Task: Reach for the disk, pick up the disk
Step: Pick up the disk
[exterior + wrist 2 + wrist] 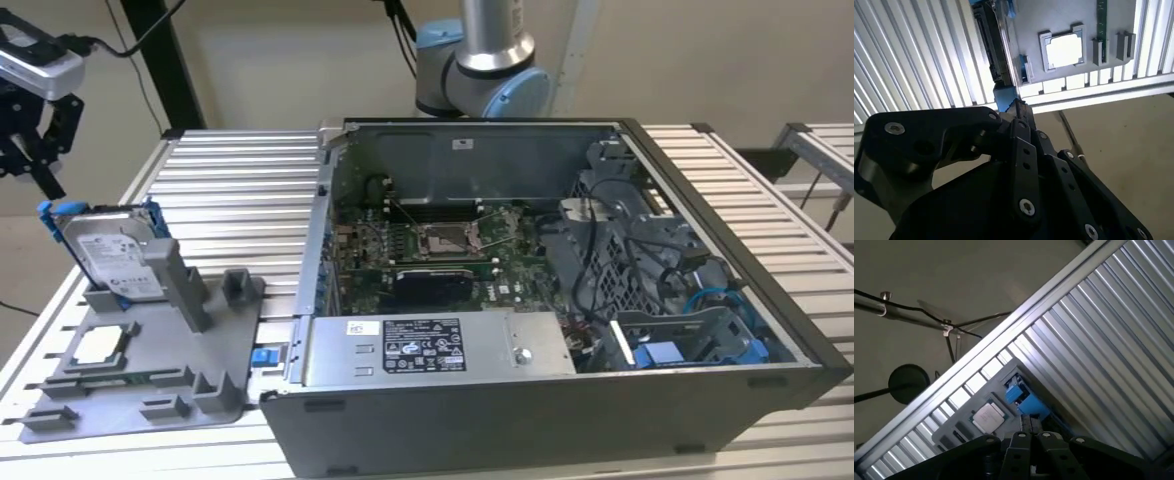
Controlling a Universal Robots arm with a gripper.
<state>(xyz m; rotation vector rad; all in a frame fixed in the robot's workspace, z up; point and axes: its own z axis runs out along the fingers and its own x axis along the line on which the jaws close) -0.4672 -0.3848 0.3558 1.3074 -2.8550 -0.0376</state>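
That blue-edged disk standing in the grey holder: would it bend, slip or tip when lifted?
The disk looks like a flat metal slab, so probably stiff and heavy for its size. It stands on edge in its holder, so a sideways push might tip it. Its smooth face may slip.

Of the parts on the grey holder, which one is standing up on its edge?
The blue-framed disk, upright near the gripper; the square chip lies flat.

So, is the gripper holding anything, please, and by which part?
That cannot be told: the black gripper sits at the top corner of the flat silver-grey, blue-framed metal disk standing in its grey holder.
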